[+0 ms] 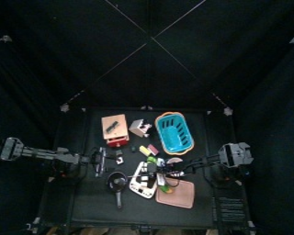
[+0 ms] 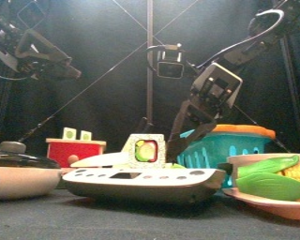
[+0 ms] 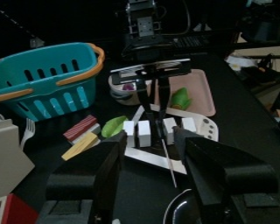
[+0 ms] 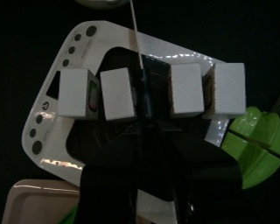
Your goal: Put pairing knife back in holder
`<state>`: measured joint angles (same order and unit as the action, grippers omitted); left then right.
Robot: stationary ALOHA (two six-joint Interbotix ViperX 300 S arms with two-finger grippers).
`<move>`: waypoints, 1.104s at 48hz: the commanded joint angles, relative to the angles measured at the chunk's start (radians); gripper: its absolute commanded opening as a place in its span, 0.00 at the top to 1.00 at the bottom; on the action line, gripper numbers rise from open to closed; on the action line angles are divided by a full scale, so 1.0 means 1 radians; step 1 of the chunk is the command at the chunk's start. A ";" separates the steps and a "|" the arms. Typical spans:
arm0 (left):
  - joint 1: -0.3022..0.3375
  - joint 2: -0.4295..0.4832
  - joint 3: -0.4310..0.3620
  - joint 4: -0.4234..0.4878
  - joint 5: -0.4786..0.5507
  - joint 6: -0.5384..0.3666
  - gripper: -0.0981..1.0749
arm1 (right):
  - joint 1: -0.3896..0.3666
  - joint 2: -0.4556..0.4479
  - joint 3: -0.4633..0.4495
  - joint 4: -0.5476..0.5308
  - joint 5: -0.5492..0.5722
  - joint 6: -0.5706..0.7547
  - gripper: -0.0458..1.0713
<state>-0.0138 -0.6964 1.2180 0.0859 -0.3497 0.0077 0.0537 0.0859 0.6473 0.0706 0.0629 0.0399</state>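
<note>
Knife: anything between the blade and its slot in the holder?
Nothing visible. The right gripper holds the knife over the toy cooktop, its blade toward the pan.

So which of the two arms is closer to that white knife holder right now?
The right. The right gripper hangs over the toy cooktop, in front of the knife holder. The left gripper sits off to the holder's left side, apart from it.

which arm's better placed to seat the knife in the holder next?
Right. Its tool hangs over the white toy cooktop and grips the thin black-handled paring knife, blade pointing out toward the pan. The left tool is open and empty, set back from the holder.
</note>
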 commanded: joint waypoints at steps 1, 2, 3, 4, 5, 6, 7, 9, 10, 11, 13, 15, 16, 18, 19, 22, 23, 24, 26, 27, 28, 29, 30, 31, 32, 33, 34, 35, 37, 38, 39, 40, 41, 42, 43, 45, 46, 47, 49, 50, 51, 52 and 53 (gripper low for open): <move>0.005 0.002 -0.031 0.003 -0.006 0.002 0.20 | 0.000 -0.057 -0.014 0.002 -0.003 0.000 0.43; 0.006 0.000 -0.031 0.003 -0.006 0.002 0.20 | -0.002 -0.060 -0.015 0.002 -0.003 0.002 0.43; 0.006 0.002 -0.032 0.005 -0.006 0.002 0.20 | 0.000 -0.063 -0.014 0.002 -0.003 0.000 0.43; 0.006 0.002 -0.032 0.005 -0.006 0.002 0.20 | -0.002 -0.066 -0.015 0.002 -0.005 0.000 0.43; 0.006 0.002 -0.032 0.005 -0.006 0.002 0.20 | -0.002 -0.072 -0.014 0.002 -0.003 0.000 0.43; 0.006 0.002 -0.032 0.005 -0.006 0.002 0.20 | -0.003 -0.077 -0.015 0.002 -0.003 0.000 0.43; 0.006 0.002 -0.032 0.005 -0.006 0.002 0.20 | -0.005 -0.080 -0.014 0.002 -0.003 0.000 0.43; 0.006 0.002 -0.032 0.005 -0.008 0.002 0.20 | -0.005 -0.087 -0.014 0.002 -0.003 0.000 0.43; 0.006 0.002 -0.034 0.005 -0.006 0.002 0.20 | -0.005 -0.092 -0.015 -0.002 -0.003 0.000 0.43; 0.006 0.002 -0.034 0.005 -0.006 0.002 0.20 | -0.005 -0.097 -0.015 -0.003 -0.003 0.000 0.43; 0.006 0.002 -0.034 0.005 -0.008 0.002 0.20 | -0.005 -0.106 -0.017 -0.005 -0.003 0.000 0.43; 0.006 0.002 -0.034 0.005 -0.006 0.002 0.20 | -0.005 -0.115 -0.017 -0.008 -0.003 -0.002 0.43; 0.006 0.002 -0.035 0.005 -0.006 0.002 0.20 | -0.005 -0.123 -0.020 -0.008 -0.003 -0.002 0.43; 0.006 0.002 -0.034 0.005 -0.006 0.002 0.20 | -0.005 -0.137 -0.020 -0.009 -0.003 -0.002 0.43; 0.008 0.002 -0.035 0.005 -0.008 0.002 0.20 | -0.005 -0.144 -0.020 -0.011 -0.003 -0.002 0.43; 0.006 0.000 -0.037 0.005 -0.006 0.002 0.20 | -0.006 -0.176 -0.018 -0.017 -0.003 -0.002 0.43; 0.008 0.002 -0.037 0.005 -0.008 0.002 0.20 | -0.008 -0.187 -0.015 -0.018 -0.003 -0.002 0.43; 0.006 0.002 -0.037 0.006 -0.006 0.002 0.20 | -0.009 -0.199 -0.014 -0.018 -0.003 -0.002 0.43; 0.008 0.002 -0.038 0.005 -0.006 0.002 0.20 | -0.015 -0.224 -0.011 -0.021 -0.003 -0.002 0.43; 0.008 0.000 -0.040 0.005 -0.006 0.002 0.20 | -0.018 -0.236 -0.008 -0.021 -0.002 -0.002 0.43; 0.008 0.002 -0.041 0.005 -0.006 0.002 0.20 | -0.021 -0.250 -0.005 -0.025 -0.003 -0.002 0.43; 0.008 0.000 -0.043 0.005 -0.006 0.002 0.20 | -0.026 -0.265 -0.002 -0.028 -0.002 -0.002 0.43; 0.008 0.000 -0.043 0.005 -0.008 0.002 0.20 | -0.032 -0.279 0.003 -0.029 0.000 -0.002 0.43; 0.008 0.000 -0.044 0.005 -0.008 0.002 0.20 | -0.043 -0.302 0.009 -0.034 0.002 0.000 0.43; 0.008 0.002 -0.044 0.005 -0.006 0.002 0.20 | -0.052 -0.318 0.015 -0.035 0.002 0.000 0.43; 0.008 0.000 -0.044 0.005 -0.006 0.002 0.20 | -0.061 -0.333 0.021 -0.035 0.003 0.000 0.43; 0.008 0.000 -0.044 0.005 -0.006 0.002 0.20 | -0.072 -0.350 0.028 -0.035 0.005 0.000 0.43; 0.008 0.000 -0.043 0.005 -0.006 0.000 0.20 | -0.083 -0.365 0.034 -0.035 0.006 0.000 0.43; 0.008 0.000 -0.043 0.005 -0.006 0.000 0.20 | -0.115 -0.407 0.054 -0.031 0.009 0.000 0.43; 0.008 0.000 -0.043 0.005 -0.006 0.000 0.20 | -0.130 -0.423 0.063 -0.029 0.009 0.002 0.43; 0.008 0.000 -0.043 0.005 -0.006 0.002 0.20 | -0.146 -0.440 0.071 -0.029 0.009 0.002 0.43; 0.008 0.000 -0.043 0.005 -0.006 0.000 0.20 | -0.161 -0.457 0.080 -0.029 0.009 0.002 0.43; 0.009 0.000 -0.043 0.005 -0.006 0.000 0.20 | -0.178 -0.472 0.092 -0.029 0.009 0.002 0.43; 0.009 0.000 -0.041 0.005 -0.006 0.002 0.20 | -0.193 -0.488 0.101 -0.029 0.009 0.002 0.43; 0.008 0.000 -0.041 0.005 -0.006 0.002 0.20 | -0.210 -0.505 0.112 -0.029 0.009 0.002 0.43; 0.008 0.002 -0.041 0.005 -0.006 0.000 0.20 | -0.247 -0.535 0.133 -0.029 0.009 0.002 0.43; 0.008 0.000 -0.041 0.005 -0.006 0.000 0.20 | -0.267 -0.551 0.144 -0.031 0.009 0.002 0.43; 0.008 0.000 -0.041 0.005 -0.006 0.002 0.20 | -0.285 -0.566 0.156 -0.034 0.009 0.002 0.43; 0.009 -0.002 -0.041 0.005 -0.006 0.002 0.20 | -0.341 -0.600 0.189 -0.034 0.011 0.002 0.43; 0.009 0.000 -0.041 0.005 -0.006 0.000 0.20 | -0.365 -0.611 0.202 -0.029 0.011 0.002 0.43; 0.008 0.000 -0.043 0.003 -0.006 0.000 0.20 | -0.388 -0.620 0.213 -0.029 0.012 0.002 0.42; 0.008 0.000 -0.043 0.003 -0.006 0.000 0.20 | -0.408 -0.630 0.225 -0.029 0.014 0.002 0.42; 0.009 -0.002 -0.041 0.005 -0.006 0.000 0.20 | -0.430 -0.638 0.238 -0.029 0.015 0.002 0.42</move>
<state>-0.0077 -0.6964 1.1996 0.0874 -0.3497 0.0077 -0.2823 -0.4955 0.8529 0.0383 0.0782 0.0399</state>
